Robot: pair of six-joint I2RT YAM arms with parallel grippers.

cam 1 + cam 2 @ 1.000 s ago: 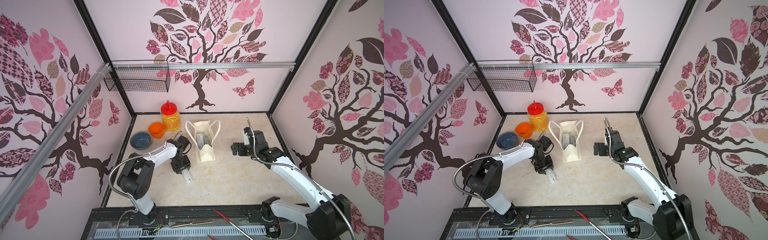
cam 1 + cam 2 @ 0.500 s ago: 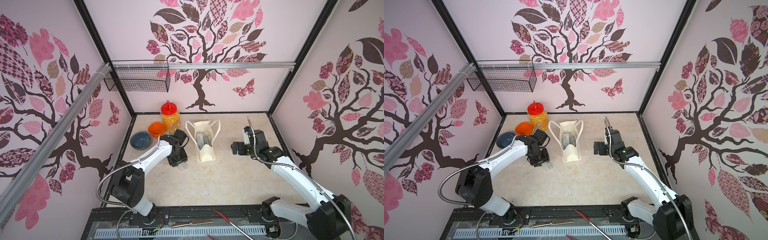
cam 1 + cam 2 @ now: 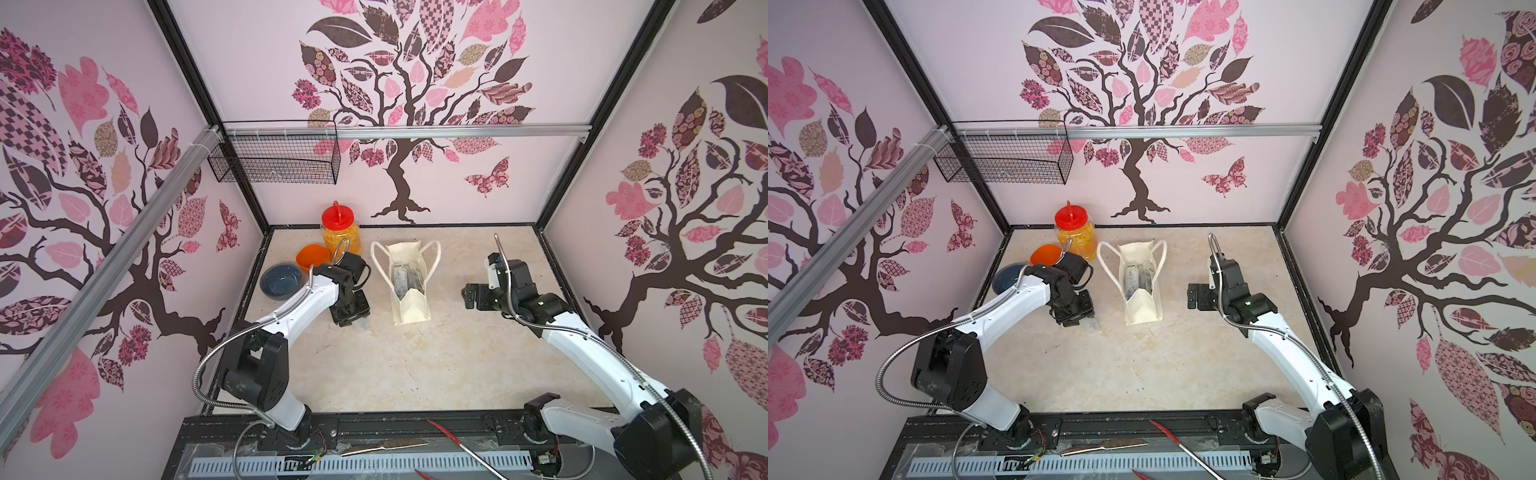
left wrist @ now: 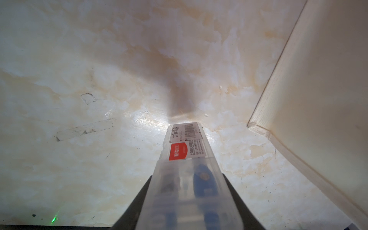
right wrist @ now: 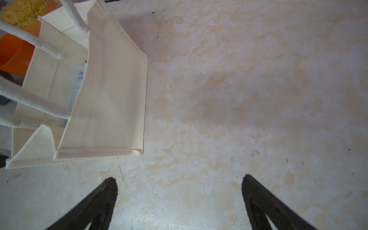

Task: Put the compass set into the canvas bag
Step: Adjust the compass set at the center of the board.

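**Top views.** The canvas bag (image 3: 409,309) is seen upright at mid tabletop (image 3: 374,374), its open mouth elongated near to far. The left tool (image 3: 350,319) is found just left of it, pointed downward. The right tool (image 3: 469,296) is set well apart to the right, so the left arm is judged the nearer. Its load is largely hidden beneath the wrist.

**Left wrist view.** The compass set (image 4: 189,151), a clear labelled case, is gripped narrowly between the jaws, with its long axis running straight out toward the tabletop. The bag's wall is seen alongside, apparently not touching. A lift above the rim, then a shift right, is judged necessary.

**Right wrist view.** The right tool's jaws are seen wide and empty. Clear cases (image 5: 76,79) are glimpsed inside the bag, unseen from the left wrist.
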